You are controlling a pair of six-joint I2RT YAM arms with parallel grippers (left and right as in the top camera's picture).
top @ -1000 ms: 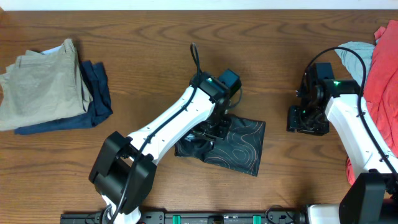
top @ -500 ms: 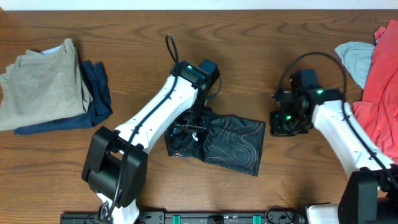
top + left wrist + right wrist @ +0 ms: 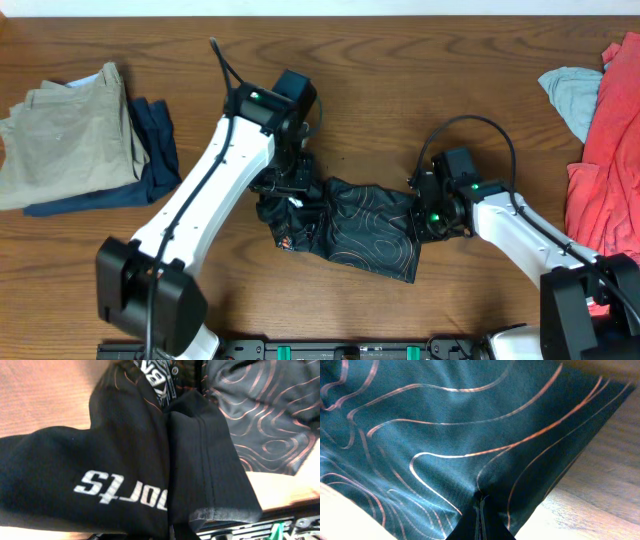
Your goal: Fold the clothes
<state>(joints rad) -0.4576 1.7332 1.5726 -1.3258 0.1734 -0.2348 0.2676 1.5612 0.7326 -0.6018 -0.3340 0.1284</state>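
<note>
The clothes, a black jersey (image 3: 365,232) with thin orange contour lines, lie bunched in the middle of the table. My left gripper (image 3: 287,190) is shut on the jersey's left end, which is lifted and gathered. In the left wrist view the black cloth with white lettering (image 3: 125,492) drapes over the jaws and hides them. My right gripper (image 3: 421,212) is shut on the jersey's right edge. The right wrist view shows the patterned cloth (image 3: 445,435) pinched into a fold at the right gripper (image 3: 481,510).
Folded khaki trousers (image 3: 65,135) rest on a navy garment (image 3: 157,150) at the far left. A red garment (image 3: 608,130) and a pale blue one (image 3: 570,88) lie at the right edge. Bare wooden table (image 3: 480,60) surrounds the jersey.
My left gripper has pulled the jersey's left end leftwards and back, stretching it. The right arm has travelled left to the jersey's right edge and shut on it.
</note>
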